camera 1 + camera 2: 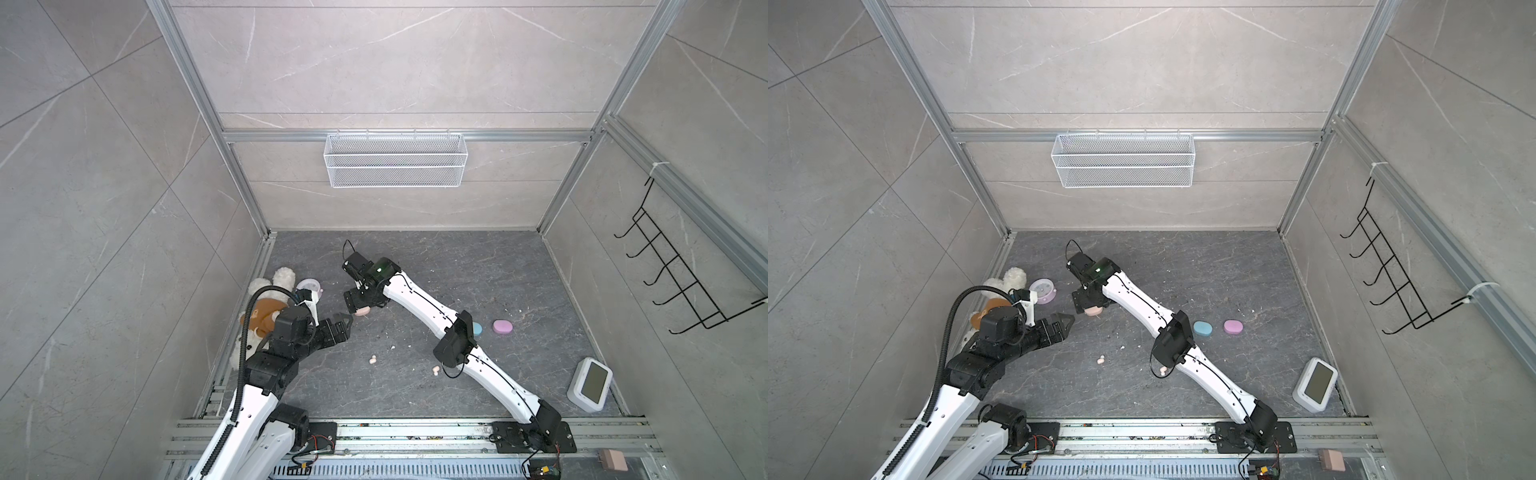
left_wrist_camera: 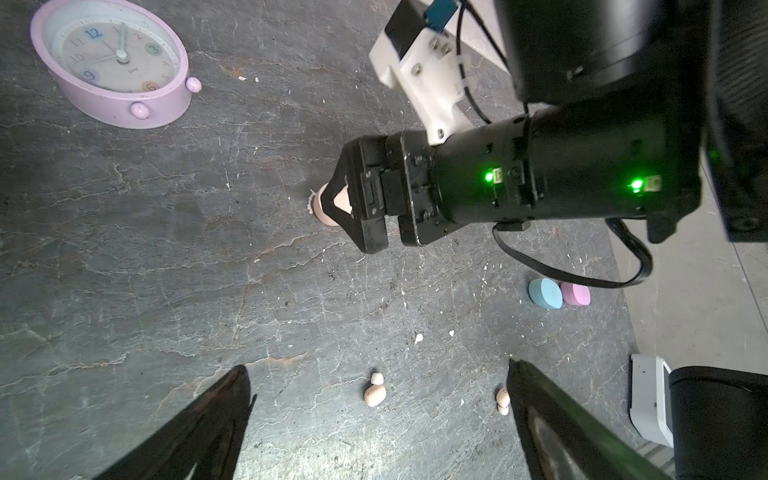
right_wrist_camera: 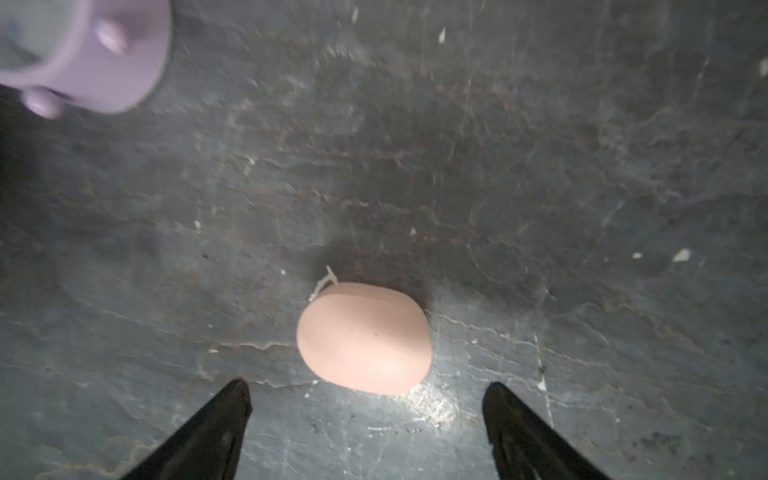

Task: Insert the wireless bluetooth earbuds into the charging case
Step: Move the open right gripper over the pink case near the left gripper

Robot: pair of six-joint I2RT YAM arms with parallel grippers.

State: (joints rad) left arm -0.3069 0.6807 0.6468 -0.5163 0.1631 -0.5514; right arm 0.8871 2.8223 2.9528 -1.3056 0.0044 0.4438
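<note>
Peach-pink plastic sets the score. In both top views the peach case [image 1: 363,311] lies shut on the slate floor [image 1: 436,274] beneath the right gripper [image 1: 358,308], while two peach earbuds [image 1: 372,360] lie loose, well apart from it.

In the left wrist view the left gripper [image 2: 378,370] gapes wide and empty above those buds. The blue case [image 2: 545,293] and lilac case [image 2: 575,294] sit closed, and what they hold is hidden.

In the right wrist view the jaws are spread and hold nothing. The case looks unopened, though the view is blurred. Opening and both insertions remain.

The lilac alarm clock [image 2: 110,62] at the far left bears the only readable marks: dial numerals, with 12, 3, 6 and 9 on coloured spots. The tiny wording under its centre is illegible.
</note>
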